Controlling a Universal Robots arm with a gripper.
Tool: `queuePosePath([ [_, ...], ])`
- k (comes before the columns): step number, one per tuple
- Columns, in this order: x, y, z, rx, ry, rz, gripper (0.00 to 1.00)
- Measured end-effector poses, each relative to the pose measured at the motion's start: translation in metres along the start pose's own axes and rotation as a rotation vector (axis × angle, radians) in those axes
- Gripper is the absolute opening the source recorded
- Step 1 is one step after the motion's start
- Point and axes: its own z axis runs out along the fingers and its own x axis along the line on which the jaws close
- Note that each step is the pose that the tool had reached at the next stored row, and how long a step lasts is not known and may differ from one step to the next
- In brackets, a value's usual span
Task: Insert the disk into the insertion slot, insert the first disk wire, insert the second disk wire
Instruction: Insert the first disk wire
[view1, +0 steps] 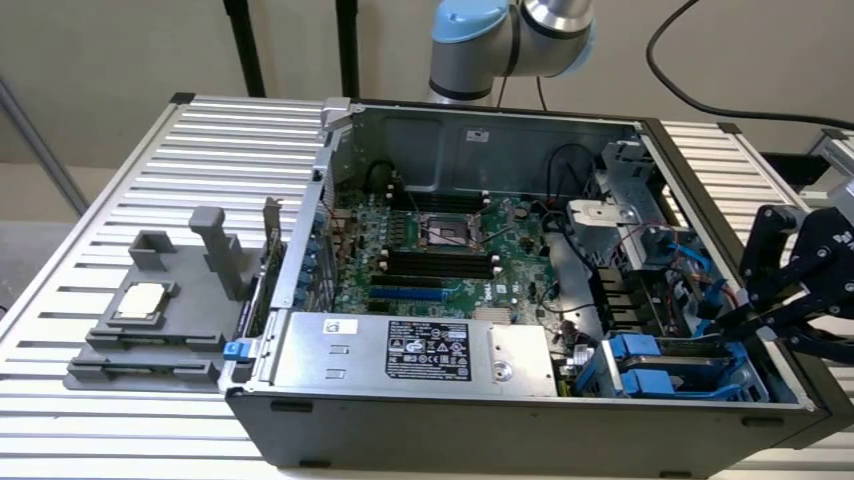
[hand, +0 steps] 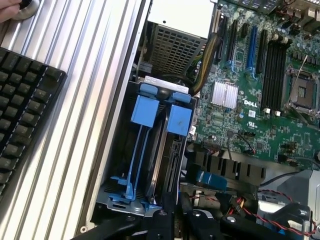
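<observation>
The slate-blue insertion slot (view1: 747, 385) sits in the front corner of the open computer case, at the exterior view's right. The disk (hand: 158, 150) stands on edge inside the insertion slot (hand: 117, 190), between blue carrier rails. Two bright blue tabs (hand: 145, 110) cap that end. My black gripper (view1: 737, 318) hangs just above the cage's far end, over the case wall. In the wrist view the gripper (hand: 172, 215) looks shut, with nothing seen between its tips. A blue cable (view1: 705, 285) and thin red and black wires (hand: 260, 215) lie loose beside the cage.
The silver power-supply box (view1: 427, 350) fills the case front beside the cage. The green motherboard (view1: 441, 250) lies behind it. A grey fixture (view1: 147, 310) holding a chip sits on the ribbed table at the exterior view's left. A black keyboard (hand: 25, 115) lies outside the case.
</observation>
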Motion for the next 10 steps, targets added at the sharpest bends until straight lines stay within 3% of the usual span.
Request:
queuePosePath([
  [6,-0.002,0.0073,0.0003,-0.0019,0.0014,-0.013,0.16],
  [10,-0.003,0.0141,0.0005,-0.0015,-0.0021,-0.016,0.16],
])
